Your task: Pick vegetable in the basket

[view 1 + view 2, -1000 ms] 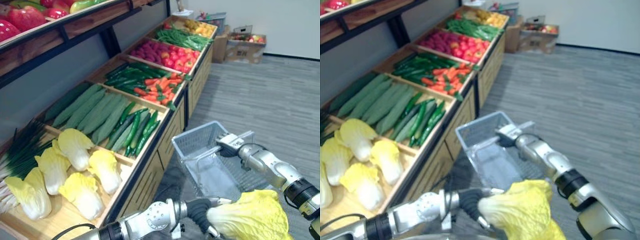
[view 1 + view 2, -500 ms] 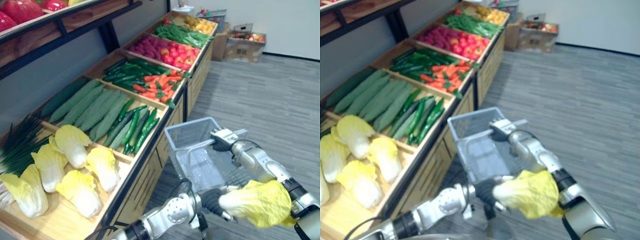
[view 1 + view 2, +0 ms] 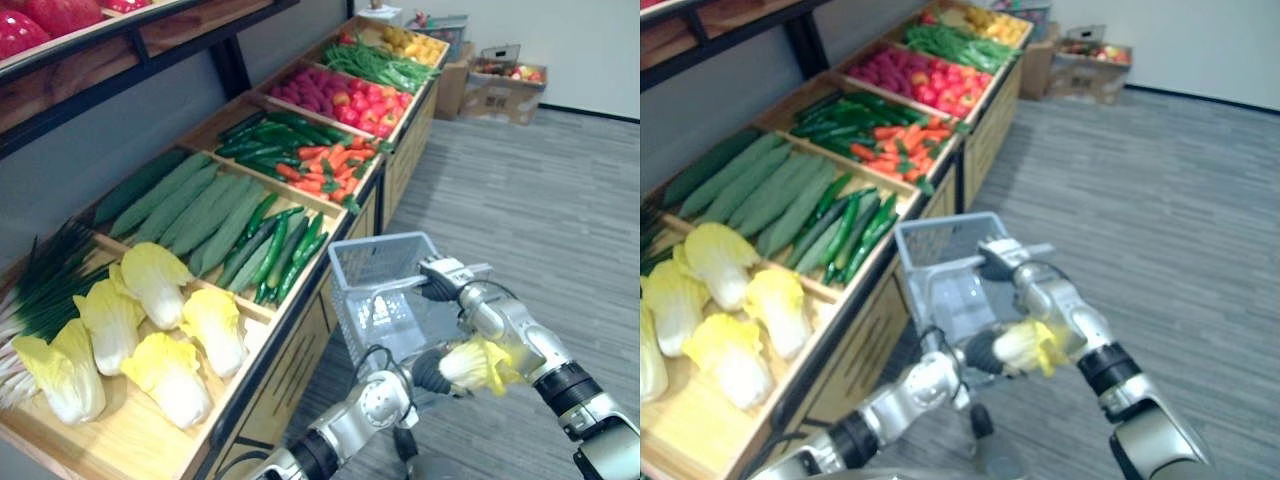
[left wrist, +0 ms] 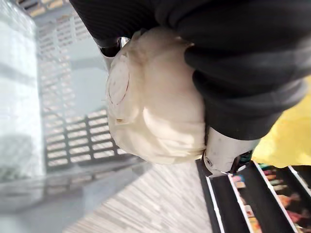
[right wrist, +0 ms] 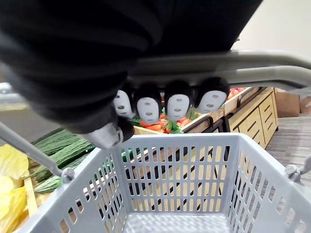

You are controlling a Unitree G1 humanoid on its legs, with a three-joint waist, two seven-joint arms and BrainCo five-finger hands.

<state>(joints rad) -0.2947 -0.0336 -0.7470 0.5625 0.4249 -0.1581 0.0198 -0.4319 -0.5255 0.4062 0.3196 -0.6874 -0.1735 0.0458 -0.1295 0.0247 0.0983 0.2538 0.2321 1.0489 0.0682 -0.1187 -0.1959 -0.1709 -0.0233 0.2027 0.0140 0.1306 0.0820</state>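
A pale yellow napa cabbage [image 3: 480,364] hangs at the near right corner of the grey plastic basket [image 3: 345,262]. My left hand [image 3: 430,371] is shut on the cabbage's white stem end [image 4: 150,107], and its dark cover [image 4: 233,73] wraps over it. The basket's slatted wall [image 4: 73,136] shows just past the cabbage. Whether the cabbage is over the rim or beside it I cannot tell. My right hand [image 3: 446,278] holds the basket off the floor, its fingers [image 5: 167,104] curled round the grey handle [image 5: 218,65]. The basket's inside [image 5: 180,170] looks bare.
A wooden produce stand [image 3: 290,330] runs along the left, right next to the basket. Its crates hold cabbages [image 3: 160,370], spring onions [image 3: 40,290], gourds [image 3: 190,205], cucumbers [image 3: 280,250], carrots [image 3: 325,165] and red fruit [image 3: 350,95]. Cardboard boxes [image 3: 505,85] stand far back. Grey floor [image 3: 560,220] stretches right.
My left hand has carried the cabbage forward, away from the camera, up to the basket's near corner. The view has shifted a little; the right hand still holds the handle.
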